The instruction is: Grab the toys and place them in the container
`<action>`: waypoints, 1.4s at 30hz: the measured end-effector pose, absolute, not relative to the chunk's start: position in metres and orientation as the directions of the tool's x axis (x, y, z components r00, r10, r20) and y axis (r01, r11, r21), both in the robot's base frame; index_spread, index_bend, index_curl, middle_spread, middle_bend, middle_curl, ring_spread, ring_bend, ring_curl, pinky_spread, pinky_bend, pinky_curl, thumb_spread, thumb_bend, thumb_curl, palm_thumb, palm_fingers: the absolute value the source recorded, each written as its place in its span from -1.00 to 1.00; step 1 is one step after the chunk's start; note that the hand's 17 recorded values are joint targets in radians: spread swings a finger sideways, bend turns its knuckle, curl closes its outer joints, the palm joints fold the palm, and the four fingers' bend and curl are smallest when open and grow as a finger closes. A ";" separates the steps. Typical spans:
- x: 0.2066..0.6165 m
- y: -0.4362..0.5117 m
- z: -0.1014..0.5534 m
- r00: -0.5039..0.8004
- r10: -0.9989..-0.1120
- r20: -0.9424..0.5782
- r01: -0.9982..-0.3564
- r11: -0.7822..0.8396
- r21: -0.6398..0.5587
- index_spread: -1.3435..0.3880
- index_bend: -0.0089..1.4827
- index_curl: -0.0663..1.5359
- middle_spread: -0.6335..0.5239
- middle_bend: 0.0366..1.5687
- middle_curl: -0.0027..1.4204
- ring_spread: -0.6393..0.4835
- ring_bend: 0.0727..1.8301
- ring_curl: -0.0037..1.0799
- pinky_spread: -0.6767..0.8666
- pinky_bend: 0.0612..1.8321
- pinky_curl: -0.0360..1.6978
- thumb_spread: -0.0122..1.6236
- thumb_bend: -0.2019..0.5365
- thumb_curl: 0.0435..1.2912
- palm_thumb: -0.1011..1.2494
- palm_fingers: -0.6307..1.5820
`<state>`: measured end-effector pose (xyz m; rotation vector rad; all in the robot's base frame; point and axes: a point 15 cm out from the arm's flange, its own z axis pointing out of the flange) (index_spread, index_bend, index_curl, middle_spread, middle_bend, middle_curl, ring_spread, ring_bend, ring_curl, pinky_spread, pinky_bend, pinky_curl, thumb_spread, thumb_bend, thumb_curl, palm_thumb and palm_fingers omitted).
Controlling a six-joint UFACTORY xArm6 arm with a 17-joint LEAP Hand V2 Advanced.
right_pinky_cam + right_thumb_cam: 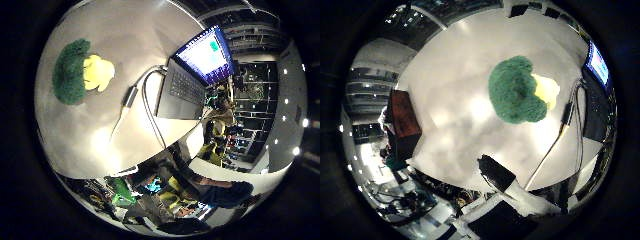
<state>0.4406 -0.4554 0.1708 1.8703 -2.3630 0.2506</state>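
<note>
Clearly, the little finger side palm view looks down on a pale counter [95, 125] where a plush broccoli toy [72, 70], dark green with a yellow stem, lies alone. An open laptop [187, 82] with a lit screen sits near it on the same counter, well apart from the toy.

From the thumb side palm view, a dark red-brown box [402, 117] stands at the counter's edge. Part of the robot hand [502, 182] shows, a black-tipped finger, touching nothing; whether the fingers are curled I cannot tell.
</note>
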 end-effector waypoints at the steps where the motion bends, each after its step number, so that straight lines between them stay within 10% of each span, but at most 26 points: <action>1: 0.443 -0.458 0.169 -0.230 -0.954 0.192 -0.973 0.224 -0.053 0.09 -0.77 -0.53 0.11 -0.70 -0.58 0.36 -0.59 -0.64 0.35 -0.48 -0.62 0.25 -0.53 -0.60 -0.07 -0.40; 30: 0.465 -0.434 0.073 -0.161 -0.979 0.123 -0.982 0.171 0.075 0.22 -0.78 -0.61 0.16 -0.66 -0.51 0.34 -0.53 -0.53 0.37 -0.49 -0.62 0.24 -0.52 -0.60 -0.13 -0.15; 37: 0.464 -0.430 0.066 -0.156 -0.981 0.115 -0.982 0.167 0.089 0.13 -0.72 -0.58 -0.14 -0.40 -0.43 -0.21 0.00 -0.29 -0.32 -0.24 -0.60 0.23 -0.50 -0.57 0.02 0.61; 42: 0.461 -0.432 0.068 -0.154 -0.981 0.114 -0.982 0.165 0.092 0.11 -0.23 -0.38 -0.20 -0.03 -0.29 -0.25 0.07 -0.22 -0.68 -0.12 -0.56 0.23 -0.50 -0.54 0.10 0.86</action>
